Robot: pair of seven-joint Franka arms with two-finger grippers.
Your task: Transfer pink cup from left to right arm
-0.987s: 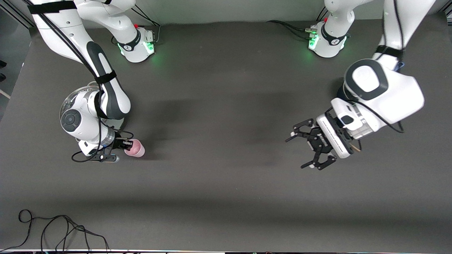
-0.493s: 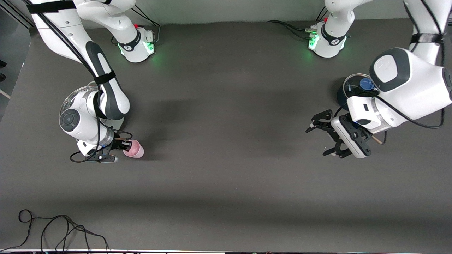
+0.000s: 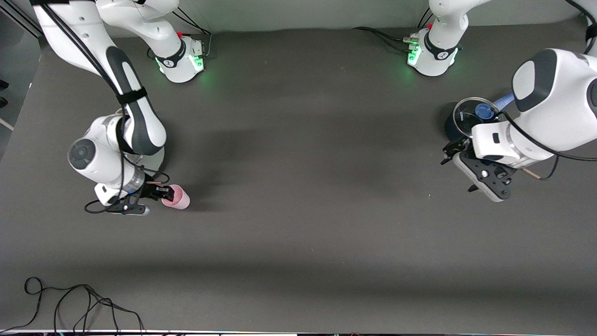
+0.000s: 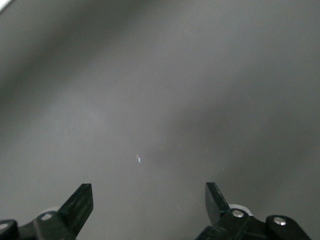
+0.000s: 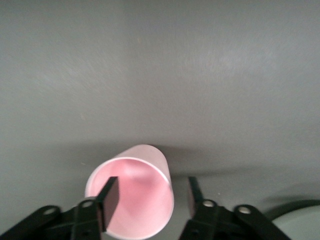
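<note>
The right gripper sits low at the pink cup. Its straight black fingers are parted around one side of the cup's rim. In the right wrist view one finger shows against the cup's open mouth. The other finger stands just outside the wall with a sliver of grey table between them, so the jaws are spread and not pinching.

The cup rests on the dark grey table, mouth up, toward the right arm's end. It is nearer to the front camera than the right arm's base.

Just beside the right arm's wrist, farther from the front camera than the cup, a round pale-rimmed thing lies on the table, mostly hidden by the arm. I cannot tell what it is.

The left gripper hangs over the table at the left arm's end, well apart from the cup. Its claw is spread wide and empty. The left wrist view shows both fingertips with only bare table between them.

Close beside the left gripper, farther from the front camera, stands a dark saucepan with a clear lid and a blue handle.

A loose black cable lies on the table edge nearest the front camera, toward the right arm's end.
</note>
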